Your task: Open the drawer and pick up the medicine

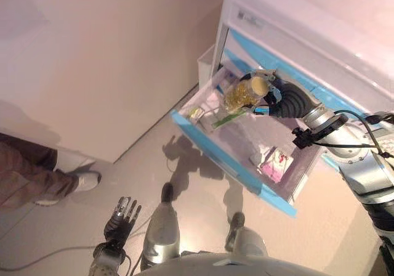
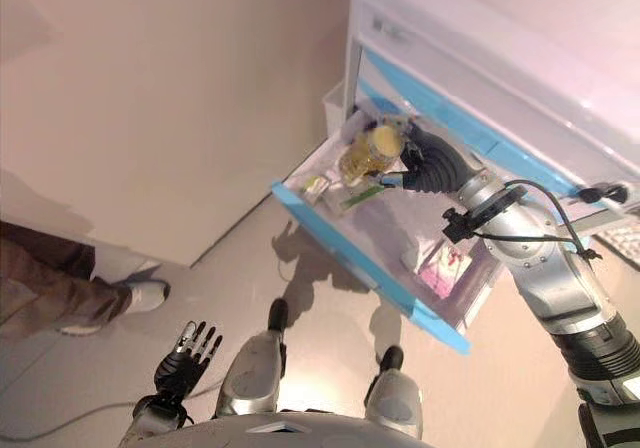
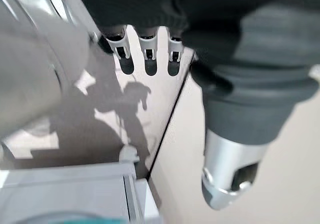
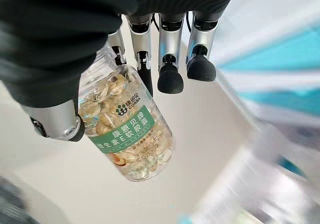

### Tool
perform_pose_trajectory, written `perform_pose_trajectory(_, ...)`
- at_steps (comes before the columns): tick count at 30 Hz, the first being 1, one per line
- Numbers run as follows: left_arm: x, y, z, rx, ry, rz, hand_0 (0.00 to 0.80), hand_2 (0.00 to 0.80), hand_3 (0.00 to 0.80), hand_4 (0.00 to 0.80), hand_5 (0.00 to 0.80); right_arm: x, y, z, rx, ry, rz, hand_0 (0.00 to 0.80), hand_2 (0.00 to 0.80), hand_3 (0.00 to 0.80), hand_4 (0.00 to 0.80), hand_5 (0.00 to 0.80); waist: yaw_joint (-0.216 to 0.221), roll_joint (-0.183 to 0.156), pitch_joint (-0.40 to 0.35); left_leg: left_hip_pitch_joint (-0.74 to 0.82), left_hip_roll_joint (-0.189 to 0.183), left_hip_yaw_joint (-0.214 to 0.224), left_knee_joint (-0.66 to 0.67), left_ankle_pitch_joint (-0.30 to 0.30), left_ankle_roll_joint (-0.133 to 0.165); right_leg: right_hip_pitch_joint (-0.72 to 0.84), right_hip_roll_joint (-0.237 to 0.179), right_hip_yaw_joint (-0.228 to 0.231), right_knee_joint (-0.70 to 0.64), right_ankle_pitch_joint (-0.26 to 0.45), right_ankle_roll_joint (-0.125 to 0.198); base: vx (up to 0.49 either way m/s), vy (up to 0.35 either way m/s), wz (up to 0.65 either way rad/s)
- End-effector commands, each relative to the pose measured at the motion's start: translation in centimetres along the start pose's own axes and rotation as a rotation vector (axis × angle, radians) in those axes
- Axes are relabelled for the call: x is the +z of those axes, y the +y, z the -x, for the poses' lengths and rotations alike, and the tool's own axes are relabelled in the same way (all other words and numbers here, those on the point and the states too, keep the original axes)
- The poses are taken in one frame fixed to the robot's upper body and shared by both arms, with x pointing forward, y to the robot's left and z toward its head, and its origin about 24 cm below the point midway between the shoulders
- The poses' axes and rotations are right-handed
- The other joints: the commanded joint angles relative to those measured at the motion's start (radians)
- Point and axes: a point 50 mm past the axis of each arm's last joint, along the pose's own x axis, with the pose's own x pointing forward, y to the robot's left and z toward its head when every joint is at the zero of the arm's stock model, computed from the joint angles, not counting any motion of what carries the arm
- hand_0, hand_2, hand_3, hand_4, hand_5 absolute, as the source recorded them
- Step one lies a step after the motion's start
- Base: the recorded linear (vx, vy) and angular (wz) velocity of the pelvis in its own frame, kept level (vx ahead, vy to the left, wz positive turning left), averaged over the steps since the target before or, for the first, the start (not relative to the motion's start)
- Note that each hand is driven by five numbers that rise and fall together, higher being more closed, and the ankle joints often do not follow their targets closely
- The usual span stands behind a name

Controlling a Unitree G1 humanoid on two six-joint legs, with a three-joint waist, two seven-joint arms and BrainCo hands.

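Observation:
A white cabinet's drawer (image 1: 203,145) with a blue front edge stands pulled open. My right hand (image 1: 277,97) is above it, shut on a clear medicine bottle (image 1: 244,93) of yellow capsules with a green label. The right wrist view shows the bottle (image 4: 125,129) pinched between the thumb and curled fingers (image 4: 170,79), lifted clear of the drawer. My left hand (image 1: 121,217) hangs low by my side, fingers straight, holding nothing.
The drawer holds a pink packet (image 1: 277,164), a green-and-white strip (image 1: 229,120) and a small green packet (image 1: 196,112). A person's leg and white shoe (image 1: 77,180) stand on the floor to the left. A beige wall (image 1: 111,60) runs left of the cabinet (image 1: 320,48).

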Motion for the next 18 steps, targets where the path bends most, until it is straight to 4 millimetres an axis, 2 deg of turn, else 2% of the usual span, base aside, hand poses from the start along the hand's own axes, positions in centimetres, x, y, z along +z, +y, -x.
perform_pose_trajectory(1,-0.7,2.1,1.5,0.081,0.039,-0.036,0.000,0.000,0.000,0.000,0.000,3.2,-3.0,-0.8,-0.064,-0.162,-0.010,0.800,0.800,0.800,0.800,0.800,0.009,-0.002,-0.097,0.075,0.043,0.017,0.009,-0.072,0.019,-0.018,0.015,-0.029,-0.015,0.077,-0.026,0.055,-0.020,-0.19)
perform_pose_trajectory(7,-0.9,3.1,1.9,0.127,0.057,-0.047,0.000,0.000,0.000,0.000,0.000,3.7,-6.6,-2.0,-0.191,-0.154,-0.044,0.800,0.800,0.800,0.800,0.800,0.015,-0.012,-0.152,0.119,0.045,0.029,-0.029,-0.073,0.016,0.021,0.022,-0.036,-0.052,0.083,-0.028,0.053,-0.018,-0.10)
perform_pose_trajectory(11,-0.9,3.8,2.2,0.162,0.064,-0.042,0.000,0.000,0.000,0.000,0.000,3.3,-8.9,-2.7,-0.272,-0.111,-0.091,0.800,0.800,0.800,0.800,0.800,0.018,-0.016,-0.176,0.138,0.041,0.032,-0.043,-0.075,0.015,0.038,0.025,-0.041,-0.067,0.086,-0.029,0.045,-0.004,-0.02)
perform_pose_trajectory(18,-0.7,4.4,2.3,0.208,0.085,-0.058,0.000,0.000,0.000,0.000,0.000,0.0,-12.4,-3.8,-0.492,0.111,-0.092,0.800,0.800,0.800,0.800,0.800,0.036,-0.020,-0.199,0.162,0.034,0.022,-0.052,-0.082,0.017,0.063,0.024,-0.055,-0.080,0.086,-0.031,0.029,-0.007,0.01)
